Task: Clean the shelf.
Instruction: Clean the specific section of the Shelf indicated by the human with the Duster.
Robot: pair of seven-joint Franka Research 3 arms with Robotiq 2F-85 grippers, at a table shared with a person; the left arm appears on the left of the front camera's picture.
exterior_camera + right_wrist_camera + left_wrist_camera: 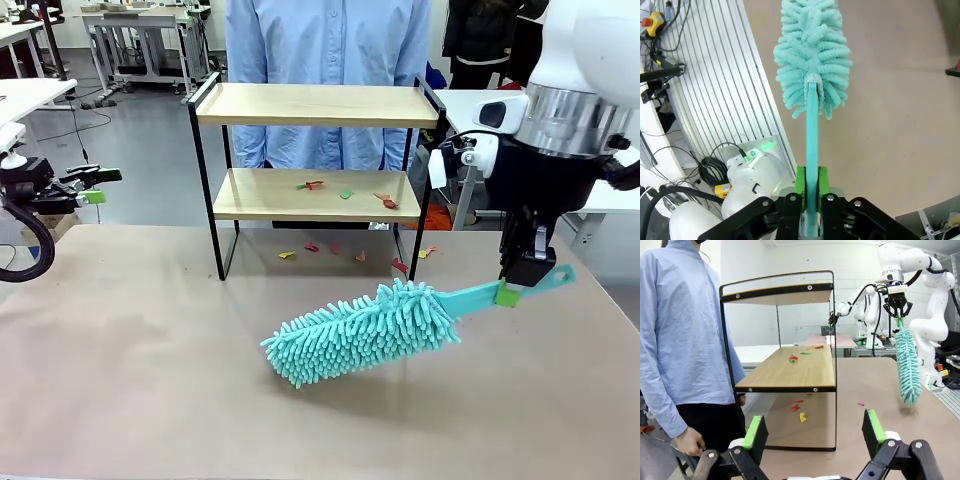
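The beige bench (150, 380) ran wide and open before the front camera, in a bright workroom with a grey floor and white tables further back. Toward the bench's far side stood the small two-tier shelf (318, 105), two light wooden boards in a thin black metal frame on four legs, upright and facing the robot. A person in a light blue shirt (325, 60) stood right behind it. In the left wrist view, one of the person's hands (687, 440) hung low beside the frame.

Small red, green and yellow scraps (345, 193) lay scattered on the lower board, mostly on its right half. More scraps (330, 248) lay on the bench beneath the shelf, between its legs.

The right hand (520, 285) was clamped on the flat handle of a fluffy turquoise microfibre duster (360, 335), with the green pads pressed on either side near the handle's end. The duster slanted across the middle of the bench in front of the shelf, head low and to the left, clear of the frame. Whether the head touched the bench could not be told.

The left hand (95, 185) hovered off to the left, well apart from the shelf and pointed at its end. Its fingers were spread wide and held nothing.

A strip of open bench lay between the duster and the shelf's front legs, and the bench's left half was free. The shelf stood open at front and ends, with only thin black bars at each end.
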